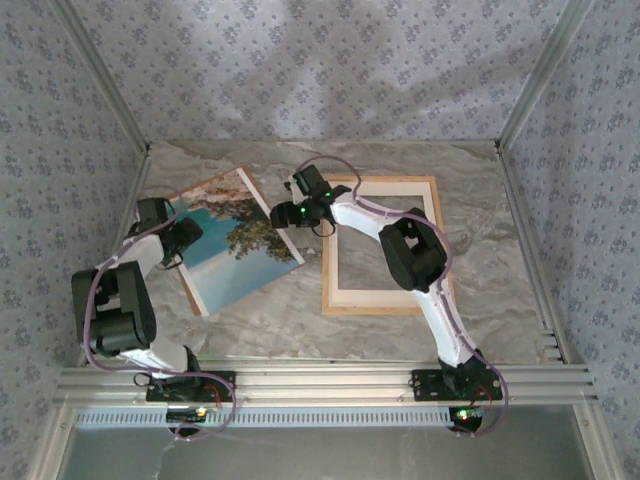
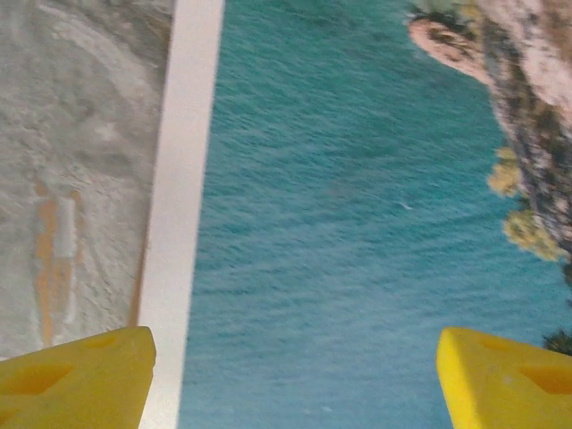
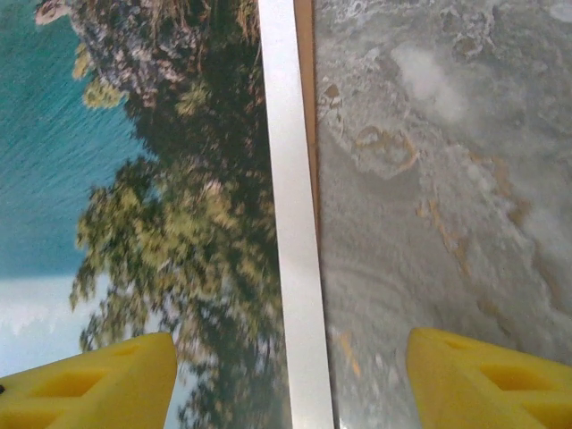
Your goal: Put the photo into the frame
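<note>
The photo (image 1: 235, 240), a seaside print with a white border, lies flat and tilted on the marble table left of centre. The frame (image 1: 365, 311) of light tan wood lies to its right. My left gripper (image 1: 192, 233) hovers over the photo's left part. In the left wrist view it (image 2: 295, 375) is open, its yellow fingertips (image 2: 76, 375) wide apart over the turquoise sea (image 2: 357, 179) and the white border. My right gripper (image 1: 285, 215) is over the photo's right edge. It (image 3: 290, 380) is open and straddles the border beside the dark trees (image 3: 179, 197), holding nothing.
A thin brown strip (image 3: 304, 54) shows along the photo's edge under the border. A cream inner band (image 1: 385, 187) runs inside the frame, and my right arm (image 1: 410, 255) crosses it. Metal posts and patterned walls close in the table (image 1: 300, 330).
</note>
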